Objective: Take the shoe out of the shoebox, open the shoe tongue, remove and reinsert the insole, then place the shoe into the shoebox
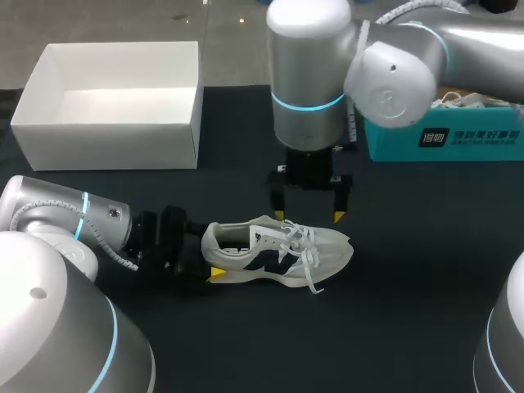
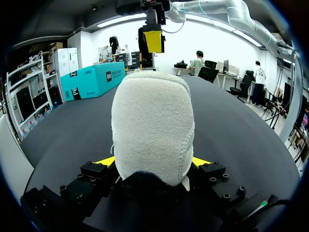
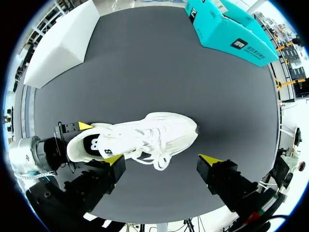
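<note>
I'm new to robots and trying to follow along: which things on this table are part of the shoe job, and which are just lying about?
For the job: white shoe, heel held in the left jaws; open white shoebox, empty; right jaws, open above the shoe.
Lying about: teal box at the far right.

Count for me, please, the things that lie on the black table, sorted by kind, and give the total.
Sneakers: 1, the white sneaker.
Boxes: 2, the open white shoebox and the teal box.
Total: 3.
</note>
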Controlling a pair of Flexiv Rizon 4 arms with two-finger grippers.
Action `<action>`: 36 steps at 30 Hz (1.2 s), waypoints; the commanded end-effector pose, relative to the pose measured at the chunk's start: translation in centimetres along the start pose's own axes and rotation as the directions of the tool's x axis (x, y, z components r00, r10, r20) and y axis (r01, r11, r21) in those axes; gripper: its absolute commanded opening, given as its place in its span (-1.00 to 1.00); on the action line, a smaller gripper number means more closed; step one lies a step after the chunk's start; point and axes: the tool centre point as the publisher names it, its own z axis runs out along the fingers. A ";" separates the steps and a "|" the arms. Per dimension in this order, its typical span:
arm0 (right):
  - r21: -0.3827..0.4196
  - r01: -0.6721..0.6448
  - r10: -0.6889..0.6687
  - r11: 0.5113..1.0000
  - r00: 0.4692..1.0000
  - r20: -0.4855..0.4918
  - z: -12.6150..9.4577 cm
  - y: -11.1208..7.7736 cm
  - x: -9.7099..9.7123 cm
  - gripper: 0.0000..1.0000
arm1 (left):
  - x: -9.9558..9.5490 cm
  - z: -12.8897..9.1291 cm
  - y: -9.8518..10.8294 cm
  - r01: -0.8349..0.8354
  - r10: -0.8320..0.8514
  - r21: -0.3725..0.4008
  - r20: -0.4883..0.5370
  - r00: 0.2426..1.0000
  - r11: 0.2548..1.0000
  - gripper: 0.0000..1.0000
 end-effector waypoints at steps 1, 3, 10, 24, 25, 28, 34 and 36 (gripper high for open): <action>-0.014 0.010 -0.009 1.000 0.998 0.056 0.3 -1.1 4.7 1.00 | 0.1 0.0 0.0 -0.001 0.001 0.002 0.002 1.000 1.000 -1.00; -0.017 0.014 -0.014 1.000 0.999 0.046 0.4 -1.6 5.4 1.00 | 0.1 0.0 0.0 -0.001 0.001 0.002 0.002 1.000 1.000 -1.00; -0.008 0.041 -0.040 0.999 0.997 0.067 2.3 -2.4 7.8 1.00 | 0.1 0.0 0.0 -0.001 0.001 0.002 0.002 1.000 1.000 -1.00; 0.024 0.004 -0.008 1.000 0.987 0.162 5.6 -1.0 8.5 0.00 | 0.1 0.0 0.0 -0.001 0.001 0.002 0.002 1.000 1.000 -1.00; 0.029 -0.005 0.000 1.000 0.987 0.162 5.7 -0.9 8.2 -0.07 | 0.1 0.0 0.0 -0.001 0.001 0.002 0.002 1.000 1.000 -1.00; 0.034 -0.027 0.020 0.999 0.982 0.187 5.9 -0.8 7.2 -0.19 | 0.1 0.0 0.0 -0.001 0.001 0.002 0.002 1.000 1.000 -1.00; 0.018 -0.064 0.060 0.998 0.978 0.200 4.8 -0.7 5.5 -0.81 | 0.1 0.0 0.0 -0.001 0.001 0.002 0.002 1.000 1.000 -1.00; 0.005 -0.072 0.070 0.997 0.978 0.198 4.2 -0.6 5.0 -0.86 | 0.1 0.0 0.0 -0.001 0.001 0.002 0.002 1.000 1.000 -1.00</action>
